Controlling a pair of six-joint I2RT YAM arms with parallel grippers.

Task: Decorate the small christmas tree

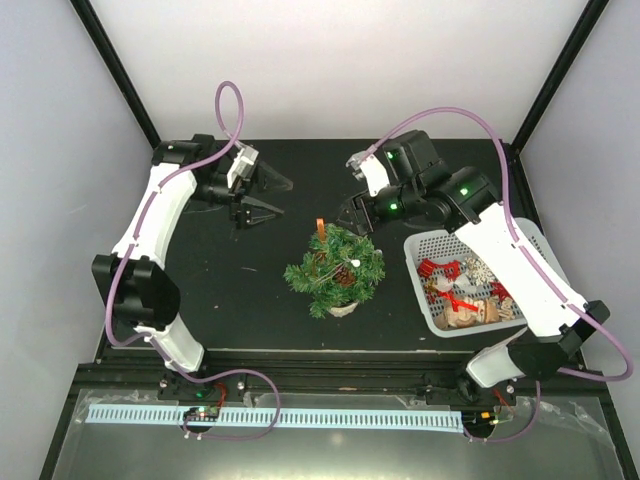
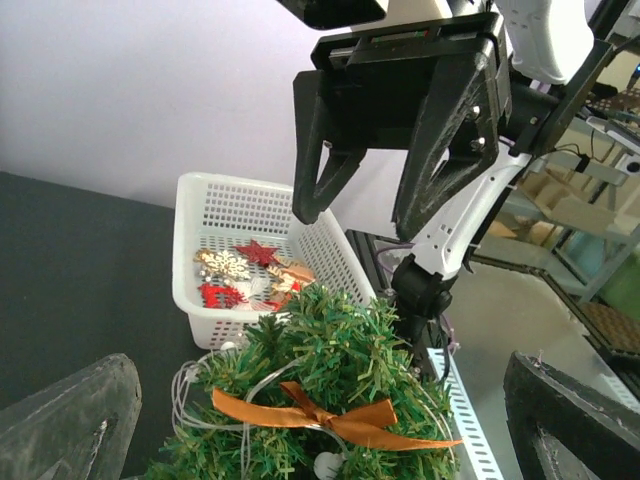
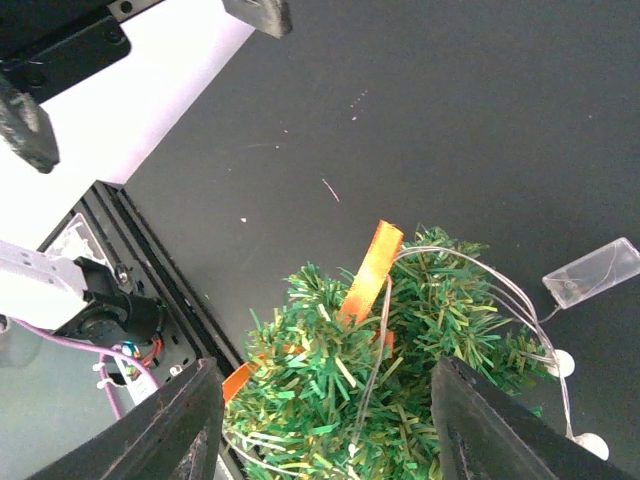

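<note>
Nearest the arm bases, the small christmas tree (image 1: 335, 268) is noted in its white pot (image 1: 343, 308) on the black table (image 1: 230, 290), on the near side of both grippers. A white basket (image 1: 413, 268) is seen right of the tree, partly covered by the right arm in the overhead view; red and pale ornaments (image 2: 240, 268) are held inside it. An orange ribbon (image 2: 330, 415) is seen on the tree's upper branches. A thin light wire (image 3: 382, 330) is draped through the needles, and a clear battery box (image 3: 590, 272) lies on the table beside the tree.

Farther out, the right gripper (image 2: 360, 215) is held just above the tree top, jaws parted, nothing between them. The left gripper (image 1: 268, 196) is set to the left of the tree and apart from it. Its jaws are spread fully wide and empty, and it is pointed toward the right gripper.
</note>
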